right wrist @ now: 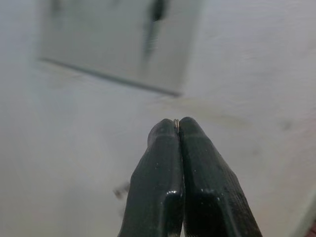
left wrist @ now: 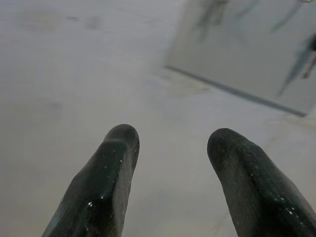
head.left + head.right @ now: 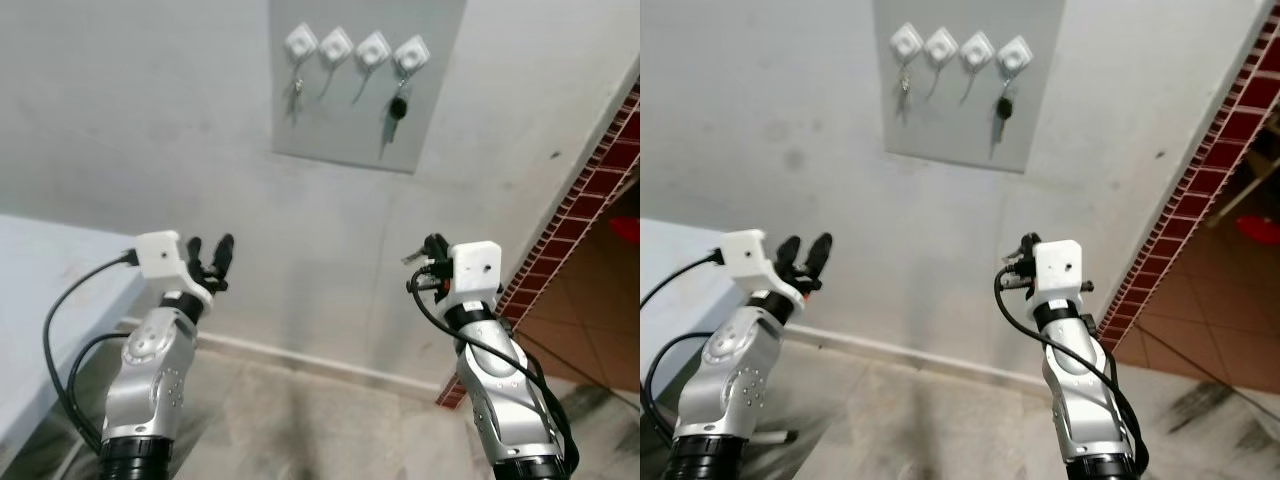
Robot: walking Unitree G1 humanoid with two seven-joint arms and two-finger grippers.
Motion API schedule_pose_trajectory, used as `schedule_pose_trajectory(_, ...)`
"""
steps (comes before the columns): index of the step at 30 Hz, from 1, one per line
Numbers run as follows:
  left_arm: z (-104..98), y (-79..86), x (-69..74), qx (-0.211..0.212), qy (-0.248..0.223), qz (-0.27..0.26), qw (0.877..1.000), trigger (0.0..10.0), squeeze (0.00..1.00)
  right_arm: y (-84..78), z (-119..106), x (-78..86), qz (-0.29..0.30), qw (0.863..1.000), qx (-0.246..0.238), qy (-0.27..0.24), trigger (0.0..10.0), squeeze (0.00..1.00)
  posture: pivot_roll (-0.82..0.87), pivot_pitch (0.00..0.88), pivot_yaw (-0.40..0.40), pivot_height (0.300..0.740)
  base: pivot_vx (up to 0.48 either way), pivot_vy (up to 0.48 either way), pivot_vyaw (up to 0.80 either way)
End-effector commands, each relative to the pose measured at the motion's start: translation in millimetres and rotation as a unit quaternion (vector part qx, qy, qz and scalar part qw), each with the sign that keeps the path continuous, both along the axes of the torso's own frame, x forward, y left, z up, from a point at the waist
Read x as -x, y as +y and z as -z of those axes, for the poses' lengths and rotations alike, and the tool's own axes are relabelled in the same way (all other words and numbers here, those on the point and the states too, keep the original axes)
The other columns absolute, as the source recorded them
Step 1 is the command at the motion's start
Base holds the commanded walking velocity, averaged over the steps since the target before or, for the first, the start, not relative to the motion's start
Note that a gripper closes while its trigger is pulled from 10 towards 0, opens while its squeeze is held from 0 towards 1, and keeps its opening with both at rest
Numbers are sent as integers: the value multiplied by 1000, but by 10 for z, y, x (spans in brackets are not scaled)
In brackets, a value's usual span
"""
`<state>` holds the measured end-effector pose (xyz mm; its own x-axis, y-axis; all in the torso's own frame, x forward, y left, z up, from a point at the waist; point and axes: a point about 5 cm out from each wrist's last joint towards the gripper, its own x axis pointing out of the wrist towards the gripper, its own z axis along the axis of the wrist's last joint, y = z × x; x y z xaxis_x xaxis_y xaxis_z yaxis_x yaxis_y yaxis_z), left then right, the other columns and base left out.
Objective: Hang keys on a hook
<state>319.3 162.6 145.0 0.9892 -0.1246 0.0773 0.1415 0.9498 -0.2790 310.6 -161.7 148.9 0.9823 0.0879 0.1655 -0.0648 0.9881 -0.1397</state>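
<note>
I have the right gripper (image 1: 177, 129) raised at about four o'clock below the grey panel (image 3: 345, 120), its fingers pinched together on the keys (image 3: 413, 257); a sliver of metal glints at the fingertips and a bit sticks out to the left of the gripper. I hold them high so the ring can meet one of the two middle hooks (image 3: 336, 47), which look bare; the outer hooks already carry keys. My left gripper (image 3: 210, 260), at eight o'clock from the panel, has its fingers spread and holds nothing, kept aside
</note>
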Motion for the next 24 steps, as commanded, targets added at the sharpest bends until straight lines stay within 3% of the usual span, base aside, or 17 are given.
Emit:
schedule_pose_trajectory(1,-57,-50,-14,-5,-9,10,1000,10000,0,-29,-66,-12,7,1000,-5,-10,10000,0,194,0,-20,736,472,0,0)
schedule_pose_trajectory(24,-36,-46,-23,-7,2,0,1000,10000,0,-9,-63,-15,1,1000,-5,-7,10000,0,197,0,-24,736,446,0,0)
